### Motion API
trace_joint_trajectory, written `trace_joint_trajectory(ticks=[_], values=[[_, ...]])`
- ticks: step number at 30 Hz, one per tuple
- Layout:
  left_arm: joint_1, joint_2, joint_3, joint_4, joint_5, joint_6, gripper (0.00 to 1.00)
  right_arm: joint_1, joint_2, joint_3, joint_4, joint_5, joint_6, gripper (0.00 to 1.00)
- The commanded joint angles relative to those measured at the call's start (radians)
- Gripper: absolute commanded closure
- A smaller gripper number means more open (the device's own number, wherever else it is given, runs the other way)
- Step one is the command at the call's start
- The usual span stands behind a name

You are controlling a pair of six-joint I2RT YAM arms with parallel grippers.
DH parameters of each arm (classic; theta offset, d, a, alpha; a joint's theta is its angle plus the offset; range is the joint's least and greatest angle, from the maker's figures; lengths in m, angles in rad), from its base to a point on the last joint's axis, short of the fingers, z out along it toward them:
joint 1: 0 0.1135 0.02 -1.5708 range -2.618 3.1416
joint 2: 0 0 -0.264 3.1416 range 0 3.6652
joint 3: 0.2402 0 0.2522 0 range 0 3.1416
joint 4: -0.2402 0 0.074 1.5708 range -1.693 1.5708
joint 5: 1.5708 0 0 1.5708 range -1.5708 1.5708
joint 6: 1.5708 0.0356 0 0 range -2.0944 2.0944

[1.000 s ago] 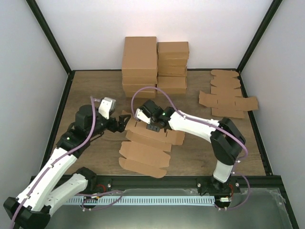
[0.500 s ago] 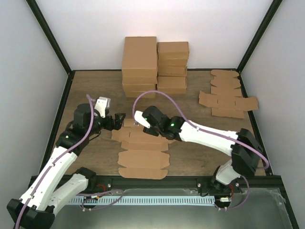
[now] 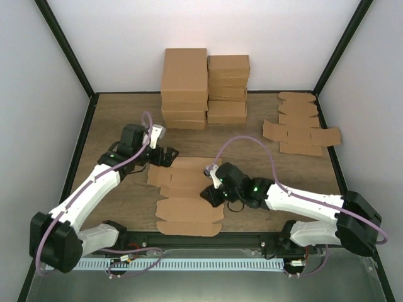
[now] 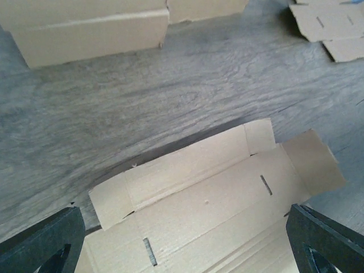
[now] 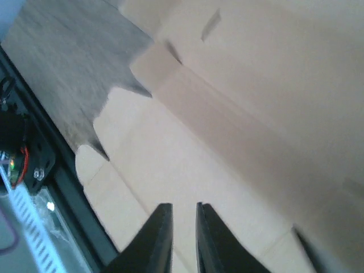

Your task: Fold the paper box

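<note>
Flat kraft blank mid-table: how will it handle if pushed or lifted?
The paper box looks thin and creased, so it probably hinges at folds rather than lifting whole. Flat on the table, it likely slides when pushed.

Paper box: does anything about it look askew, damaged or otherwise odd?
Nothing much stands out. The paper box lies unfolded with no tear visible; only its far edge casts a shadow, so it seems slightly lifted.

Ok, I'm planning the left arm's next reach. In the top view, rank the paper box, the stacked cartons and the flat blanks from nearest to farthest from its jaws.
From the left gripper, jaws open:
1. paper box, flat right beside it, centre.
2. stacked cartons, back middle.
3. flat blanks, back right.
</note>
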Motion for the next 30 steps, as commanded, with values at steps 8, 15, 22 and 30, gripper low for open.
trace_joint_trajectory(ticks=[8, 15, 22, 30], values=[[0.004, 0.122, 0.042, 0.085, 0.032, -0.063, 0.00, 0.002, -0.140, -0.286, 0.164, -0.166, 0.410, 0.99], [0.002, 0.137, 0.018, 0.124, -0.003, -0.094, 0.00, 0.002, -0.087, -0.297, 0.094, -0.217, 0.362, 0.99], [-0.002, 0.139, 0.005, 0.143, 0.002, -0.113, 0.00, 0.002, -0.025, -0.289, 0.048, -0.201, 0.335, 0.99], [-0.003, 0.114, -0.015, 0.132, -0.026, -0.106, 0.00, -0.004, 0.003, -0.176, -0.197, 0.158, 0.333, 0.99]])
